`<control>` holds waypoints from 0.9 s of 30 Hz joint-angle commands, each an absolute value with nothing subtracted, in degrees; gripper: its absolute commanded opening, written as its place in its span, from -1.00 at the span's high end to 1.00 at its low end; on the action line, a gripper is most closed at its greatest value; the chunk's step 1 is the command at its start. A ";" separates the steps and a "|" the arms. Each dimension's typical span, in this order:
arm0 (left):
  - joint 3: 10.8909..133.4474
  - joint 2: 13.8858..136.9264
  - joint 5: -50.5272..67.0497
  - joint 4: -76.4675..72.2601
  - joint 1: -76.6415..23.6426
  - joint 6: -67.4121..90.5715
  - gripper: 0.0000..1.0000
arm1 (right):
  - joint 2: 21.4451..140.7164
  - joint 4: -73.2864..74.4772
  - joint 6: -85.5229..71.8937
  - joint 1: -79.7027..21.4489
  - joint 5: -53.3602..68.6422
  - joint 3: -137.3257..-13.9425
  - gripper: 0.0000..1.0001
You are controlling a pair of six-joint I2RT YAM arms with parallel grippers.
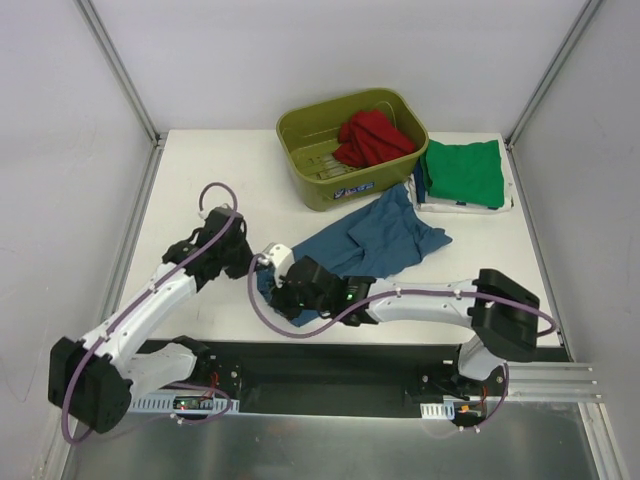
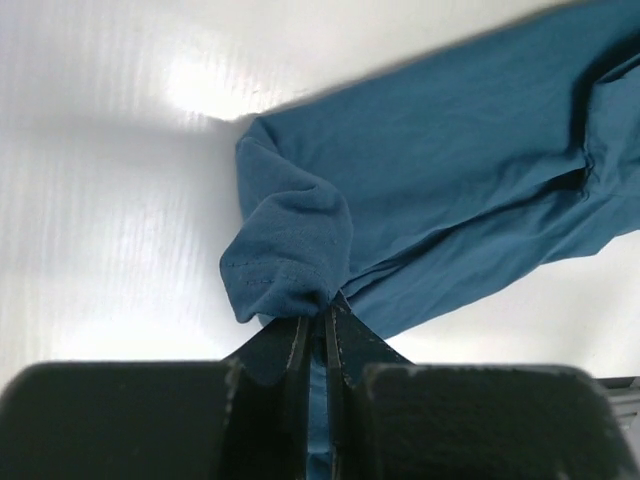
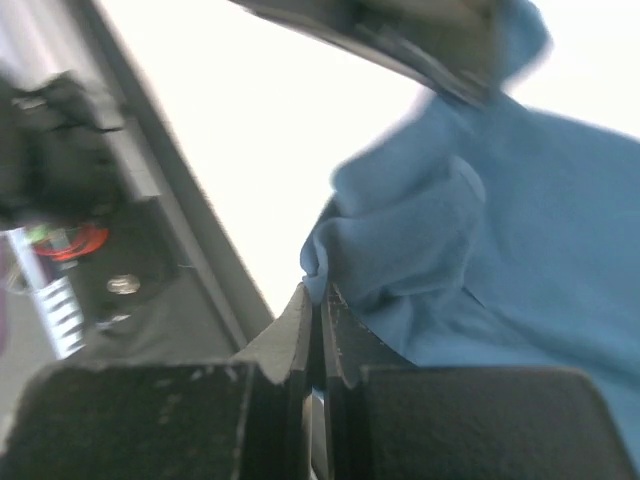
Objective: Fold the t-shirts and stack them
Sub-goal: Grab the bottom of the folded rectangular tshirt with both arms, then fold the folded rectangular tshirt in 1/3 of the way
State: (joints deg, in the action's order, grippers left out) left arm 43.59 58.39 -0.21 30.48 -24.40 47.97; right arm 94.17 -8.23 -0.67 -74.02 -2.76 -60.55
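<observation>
Left wrist view has the left hand (image 2: 322, 318) pinched shut on a bunched corner of the teal-blue tee (image 2: 470, 170), and the right hand (image 3: 318, 300) is clamped on an edge close by. The tee sprawls mid-worktop (image 1: 200, 170) near the tub (image 1: 318, 190). Both bites look thin, so I reckon a hard spread could slip a corner loose

white table (image 1: 200, 170) | olive tub (image 1: 340, 190) | teal t-shirt (image 1: 385, 240) | green t-shirt (image 1: 462, 170)

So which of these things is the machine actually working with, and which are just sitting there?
Part of the job:
teal-blue t-shirt, pinched by the left gripper and the right gripper
green t-shirt, folded at the back right
red t-shirt, crumpled in the tub

Just lying about:
olive tub
table
</observation>
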 commanded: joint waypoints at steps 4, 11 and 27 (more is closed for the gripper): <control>54.92 72.57 -7.99 27.69 -33.13 50.10 1.00 | 82.63 -3.45 -8.52 -69.18 -14.41 -52.39 0.99; 66.95 84.98 -10.19 27.77 -37.09 49.66 0.99 | 77.09 3.69 -10.72 -63.03 -21.18 -47.74 0.99; 83.40 104.14 -11.25 27.77 -40.60 48.78 0.90 | 72.42 8.00 -7.21 -51.51 -20.48 -43.15 0.99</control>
State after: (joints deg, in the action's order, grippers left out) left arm 78.72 101.01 -7.84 27.73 -40.69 50.00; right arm 72.75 4.67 -9.17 -52.71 -19.29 -43.18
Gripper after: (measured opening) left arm 0.049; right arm 0.028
